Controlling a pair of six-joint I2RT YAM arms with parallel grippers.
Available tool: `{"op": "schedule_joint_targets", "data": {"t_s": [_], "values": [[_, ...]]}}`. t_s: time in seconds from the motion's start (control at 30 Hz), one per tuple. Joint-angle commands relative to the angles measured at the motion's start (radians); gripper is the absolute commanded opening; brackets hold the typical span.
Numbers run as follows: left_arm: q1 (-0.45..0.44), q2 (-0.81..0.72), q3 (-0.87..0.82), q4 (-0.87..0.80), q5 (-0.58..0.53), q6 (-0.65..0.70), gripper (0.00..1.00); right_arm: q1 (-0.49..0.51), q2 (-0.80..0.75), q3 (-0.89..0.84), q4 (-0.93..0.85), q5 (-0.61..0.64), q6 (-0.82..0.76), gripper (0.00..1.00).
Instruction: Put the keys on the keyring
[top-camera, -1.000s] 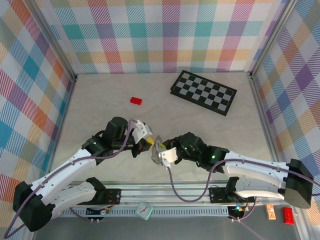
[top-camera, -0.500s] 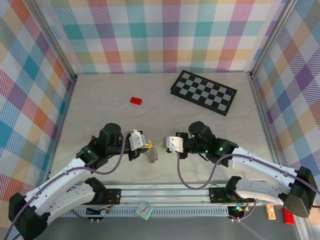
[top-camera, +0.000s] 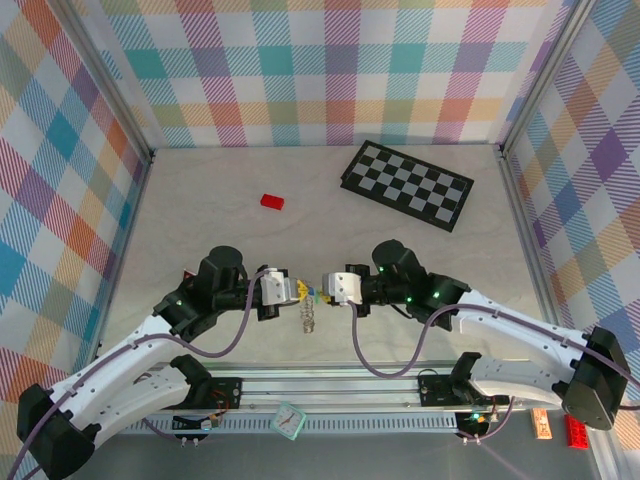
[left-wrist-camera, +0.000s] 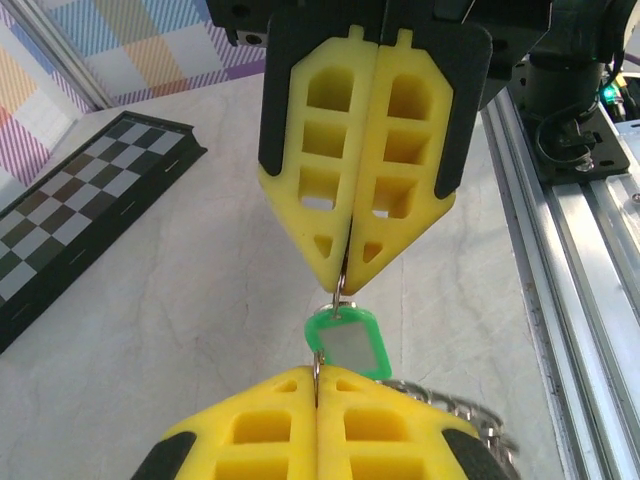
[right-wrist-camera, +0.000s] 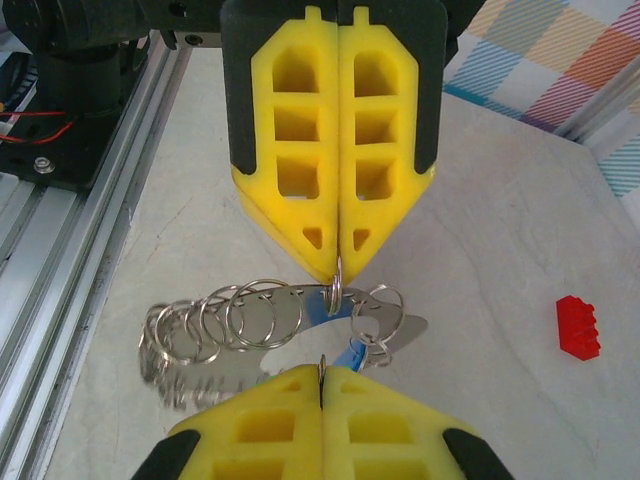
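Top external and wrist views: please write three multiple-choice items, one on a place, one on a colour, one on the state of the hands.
1. The red block lies: A) left of the checkerboard B) on the checkerboard C) between the hands
2. The key between the hands is: A) red B) orange C) green
3. The left hand and right hand are: A) both wide open B) both shut, tip to tip C) left shut, right open
1 A, it sits on bare table left of the checkerboard. 2 C, its head is mint green. 3 B, each hand's jaws are pressed together, the keyring hanging beneath.
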Motion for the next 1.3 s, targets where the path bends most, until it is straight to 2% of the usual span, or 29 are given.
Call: {"op": "schedule_joint_targets", "data": {"t_s": [0.0,0.63,1.27], "values": [[-0.016,0.012,0.009,0.010,0.044,0.012,0.00,-0.002,0.013,0.040,0.012,-0.052,-0.017,0.00],[-0.025,0.062,0.042,-0.026,0.007,-0.026,0.00,0.006,0.062,0.075,-0.051,-0.051,-0.045,0.00],[-0.026,0.065,0.041,-0.020,0.008,-0.032,0.00,0.008,0.084,0.083,-0.035,-0.090,-0.020,0.00]]}}
